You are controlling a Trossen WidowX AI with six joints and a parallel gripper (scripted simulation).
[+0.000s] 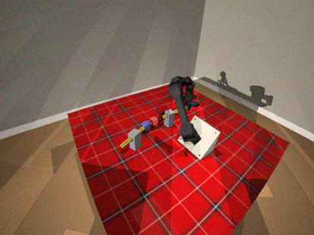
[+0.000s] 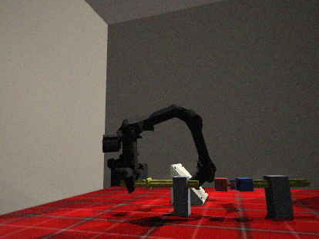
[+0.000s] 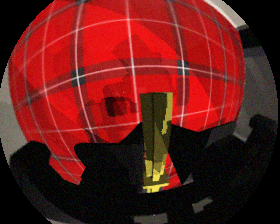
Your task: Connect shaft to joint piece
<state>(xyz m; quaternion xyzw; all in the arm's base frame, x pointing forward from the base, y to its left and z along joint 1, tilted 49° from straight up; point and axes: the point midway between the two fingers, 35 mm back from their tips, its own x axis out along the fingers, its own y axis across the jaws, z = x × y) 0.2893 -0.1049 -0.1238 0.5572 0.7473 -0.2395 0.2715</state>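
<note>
The fixed yellow shaft (image 1: pixel 126 142) (image 2: pixel 300 183) runs through a grey block (image 1: pixel 134 139) (image 2: pixel 279 196). On its inner end sit a blue piece (image 1: pixel 146 125) (image 2: pixel 243 183) and a red piece (image 1: pixel 153 120) (image 2: pixel 220 183). The second yellow shaft (image 1: pixel 175 111) (image 2: pixel 166 183) (image 3: pixel 156 112) runs through the other grey block (image 1: pixel 169 119) (image 2: pixel 181 196). A gap shows between its inner end and the red piece; whether the opening lines up exactly is too small to tell. My gripper (image 1: pixel 193 104) (image 2: pixel 131 187) (image 3: pixel 150 123) is shut on the second shaft's outer part, beyond its collar (image 2: pixel 149 183).
The arm rises from a white sloped base (image 1: pixel 208 133) (image 2: pixel 180 171) beside the blocks and arches over to the second shaft's outer end. Everything stands on a red plaid surface (image 1: pixel 163 188) (image 2: pixel 96 222) (image 3: pixel 100 45). Walls stand behind it.
</note>
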